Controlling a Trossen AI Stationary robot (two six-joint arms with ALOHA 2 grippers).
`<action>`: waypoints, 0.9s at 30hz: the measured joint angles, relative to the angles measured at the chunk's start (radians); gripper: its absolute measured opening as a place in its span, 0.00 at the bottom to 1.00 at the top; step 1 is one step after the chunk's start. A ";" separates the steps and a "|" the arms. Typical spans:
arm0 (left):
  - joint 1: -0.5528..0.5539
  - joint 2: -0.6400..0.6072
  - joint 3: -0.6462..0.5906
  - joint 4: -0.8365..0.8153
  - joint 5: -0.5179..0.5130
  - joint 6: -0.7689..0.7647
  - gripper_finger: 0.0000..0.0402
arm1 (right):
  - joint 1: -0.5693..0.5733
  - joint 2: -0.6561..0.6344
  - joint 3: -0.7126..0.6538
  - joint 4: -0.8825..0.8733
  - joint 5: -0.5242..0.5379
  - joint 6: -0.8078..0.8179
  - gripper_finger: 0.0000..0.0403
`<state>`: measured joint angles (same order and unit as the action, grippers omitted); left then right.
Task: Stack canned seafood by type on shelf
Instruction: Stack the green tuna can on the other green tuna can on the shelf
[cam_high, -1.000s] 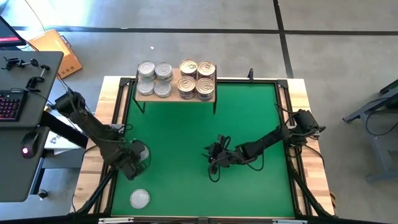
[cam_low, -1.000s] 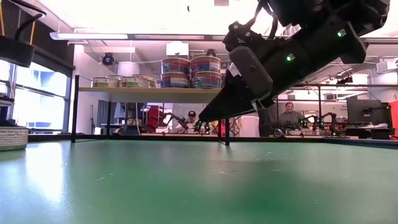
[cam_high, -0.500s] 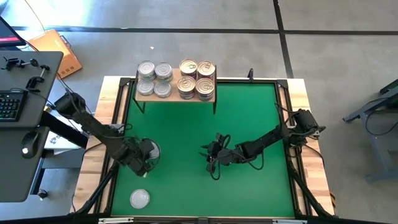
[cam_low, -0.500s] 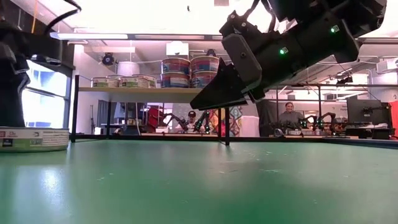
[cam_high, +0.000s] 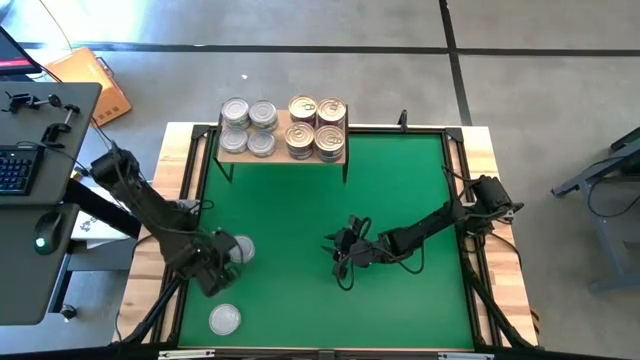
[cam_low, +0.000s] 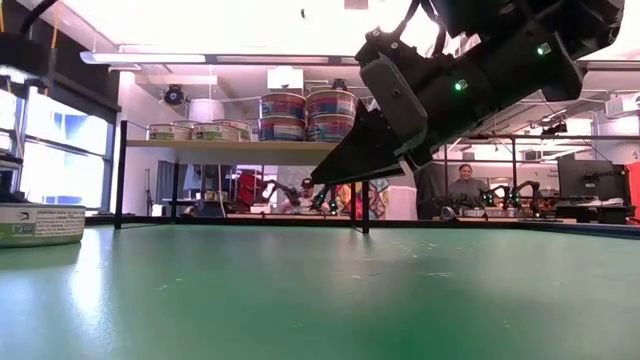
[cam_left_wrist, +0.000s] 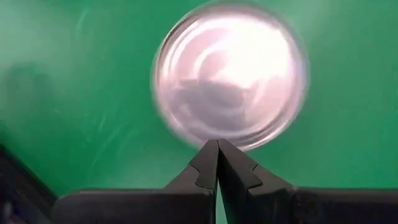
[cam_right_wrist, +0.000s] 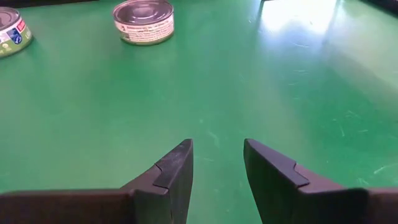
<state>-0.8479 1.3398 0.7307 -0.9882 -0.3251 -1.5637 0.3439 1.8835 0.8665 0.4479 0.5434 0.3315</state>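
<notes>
From where I stand the green mat (cam_high: 320, 230) takes up most of the table, and the shelf (cam_high: 283, 146) sits at its twelve o'clock edge, raised on thin black legs. The tins on it are already sorted: silver-lidded ones (cam_high: 248, 126) grouped on the left half, gold-lidded ones (cam_high: 317, 125) stacked on the right, presumably so each type gets its own pile. The low view shows what the overhead one cannot: the gold pile stands two tins high, while the silver row looks lower.

Two silver tins are not yet shelved. One loose tin (cam_high: 225, 319) lies at about seven o'clock on the mat, well clear of everything. The other, the near tin (cam_high: 238, 250), sits at roughly eight o'clock, just beside the left gripper (cam_high: 215, 268). That gripper's own camera looks straight down on the tin's lid (cam_left_wrist: 230, 81) and shows the fingertips (cam_left_wrist: 217, 163) pressed together with nothing between them, poised above the lid's edge rather than around it. I'd guess it must spread before it can take the tin.

The right gripper (cam_high: 342, 250) hovers near the mat's centre, waiting. Its wrist camera shows the fingers (cam_right_wrist: 171, 171) spread apart and empty above bare mat, with both stray tins well off ahead. The low view confirms it hangs clear of the surface, and reveals people seated in the room behind, which the overhead view never catches.
</notes>
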 joint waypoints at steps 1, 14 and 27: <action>-0.009 0.000 -0.017 0.002 0.011 -0.038 0.00 | 0.000 0.000 0.000 0.000 0.000 -0.004 0.33; 0.020 -0.001 -0.082 0.145 -0.189 0.200 0.00 | -0.030 0.000 0.000 0.012 -0.001 -0.018 0.33; 0.227 0.047 -0.174 0.840 -0.193 0.853 0.00 | -0.030 0.002 0.170 -0.126 -0.001 -0.037 0.33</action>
<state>-0.6214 1.3864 0.5571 -0.1487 -0.5179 -0.7111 0.3138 1.8851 1.0370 0.3220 0.5423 0.2942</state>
